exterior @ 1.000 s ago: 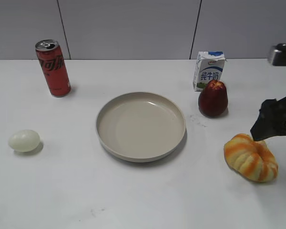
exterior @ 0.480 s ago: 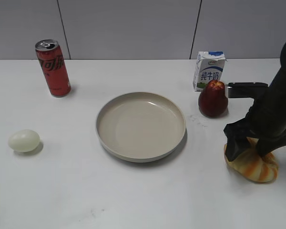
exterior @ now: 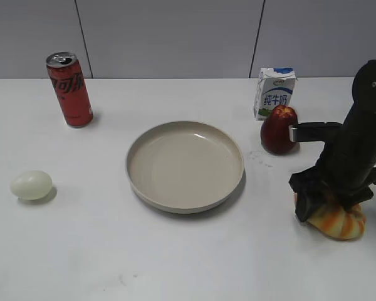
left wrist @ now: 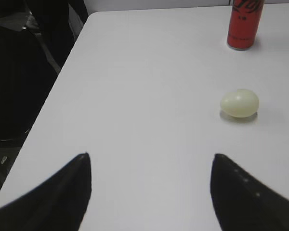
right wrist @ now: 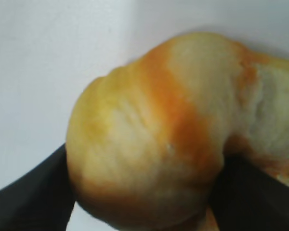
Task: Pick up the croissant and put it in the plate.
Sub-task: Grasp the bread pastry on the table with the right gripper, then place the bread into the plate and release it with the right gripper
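The croissant (exterior: 339,221), puffy with orange and cream stripes, lies on the white table at the right. My right gripper (exterior: 329,208) is lowered over it with one finger on each side. In the right wrist view the croissant (right wrist: 154,125) fills the space between the dark fingers (right wrist: 144,192), which are spread wide and touch its sides. The beige plate (exterior: 175,204) sits empty at the table's middle, to the left of the croissant. My left gripper (left wrist: 151,161) is open and empty over bare table; it does not show in the exterior view.
A dark red fruit (exterior: 277,133) and a milk carton (exterior: 274,93) stand just behind the right arm. A red can (exterior: 70,91) stands at the back left and a pale egg (exterior: 31,185) lies at the left, both also in the left wrist view (left wrist: 239,103).
My right arm came in from the right edge and lowered onto the croissant, its fingers now straddling it. The croissant stays on the table. Nothing else moved.
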Robot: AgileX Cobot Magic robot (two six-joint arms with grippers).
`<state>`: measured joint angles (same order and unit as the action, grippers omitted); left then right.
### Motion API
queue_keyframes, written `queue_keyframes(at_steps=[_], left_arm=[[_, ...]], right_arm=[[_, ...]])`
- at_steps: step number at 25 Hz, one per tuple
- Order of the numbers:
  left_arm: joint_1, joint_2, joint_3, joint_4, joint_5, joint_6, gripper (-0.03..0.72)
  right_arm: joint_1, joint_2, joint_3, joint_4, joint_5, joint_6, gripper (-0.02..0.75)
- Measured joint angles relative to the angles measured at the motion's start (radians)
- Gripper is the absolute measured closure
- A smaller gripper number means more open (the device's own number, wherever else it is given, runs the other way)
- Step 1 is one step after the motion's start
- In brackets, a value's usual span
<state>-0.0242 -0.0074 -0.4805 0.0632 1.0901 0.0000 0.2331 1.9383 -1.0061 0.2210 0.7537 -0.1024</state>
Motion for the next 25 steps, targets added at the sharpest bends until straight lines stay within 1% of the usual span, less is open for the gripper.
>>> queue_keyframes(at_steps=[1,4,5,8,10,12,14,17,21,25], left_arm=[[0.000,0.000,0.000,0.000,0.000,0.000,0.102],[0.000,0.000,0.000,0.000,0.000,0.000,0.102],[0.000,0.000,0.000,0.000,0.000,0.000,0.102],[0.000,0.000,0.000,0.000,0.000,0.000,0.102],[0.000,0.000,0.000,0.000,0.000,0.000,0.102],[0.000,0.000,0.000,0.000,0.000,0.000,0.102],[0.000,0.000,0.000,0.000,0.000,0.000,0.102],[0.000,0.000,0.000,0.000,0.000,0.000,0.102],[0.000,0.000,0.000,0.000,0.000,0.000,0.102],[0.000,0.000,0.000,0.000,0.000,0.000,0.102]], right_arm=[[0.000,0.000,0.000,-0.005,0.000,0.000,0.276],[0.000,0.004,0.000,-0.023,-0.002,0.000,0.479],[0.000,0.005,0.000,-0.028,-0.001,0.000,0.513],[0.005,-0.002,0.000,-0.051,0.011,-0.001,0.514],[0.025,-0.025,0.000,-0.101,0.029,-0.001,0.514],[0.061,-0.066,-0.015,-0.135,0.056,-0.001,0.514],[0.126,-0.096,-0.062,-0.156,0.096,-0.002,0.514],[0.245,-0.104,-0.185,-0.195,0.152,-0.002,0.514],[0.387,-0.067,-0.399,-0.209,0.180,-0.003,0.514],[0.457,0.049,-0.612,-0.209,0.182,-0.004,0.516]])
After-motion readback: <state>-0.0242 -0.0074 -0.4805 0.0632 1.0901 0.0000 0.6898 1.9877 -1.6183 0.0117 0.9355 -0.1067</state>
